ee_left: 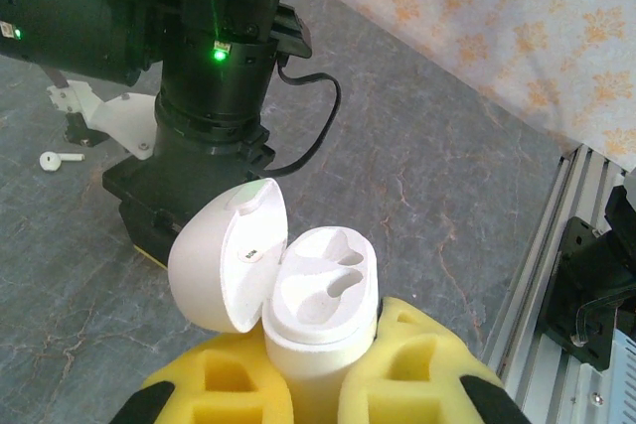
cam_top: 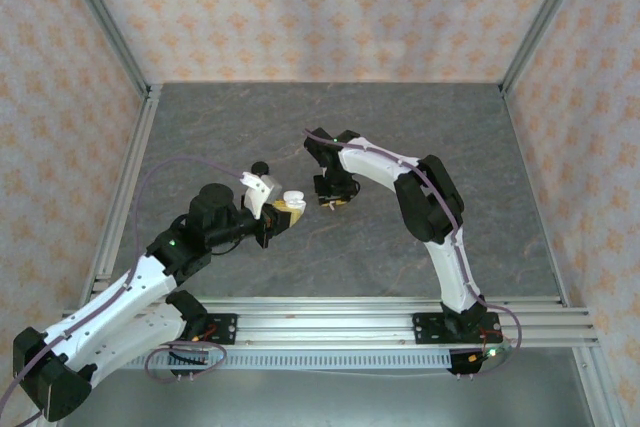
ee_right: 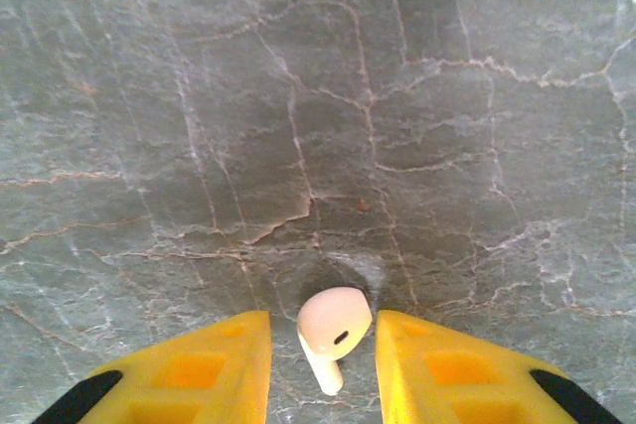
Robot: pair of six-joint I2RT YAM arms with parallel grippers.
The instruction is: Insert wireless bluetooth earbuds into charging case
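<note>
One white earbud (ee_right: 336,320) is sitting between the right gripper's (ee_right: 321,325) yellow fingers (ee_right: 447,369), stem pointing back toward the wrist camera, near the middle of the table (cam_top: 450,137). Jaws are standing spread, a gap showing on one side, so nothing is being pinched. Earbud is resting on the surface. Second white earbud (ee_left: 50,159) is lying flat on the table, apart from both grippers. Left gripper (ee_left: 318,389) is pinching the white charging case (ee_left: 323,305) upright, just beside the right gripper, its lid (ee_left: 224,260) hanging open and two sockets facing up.
</note>
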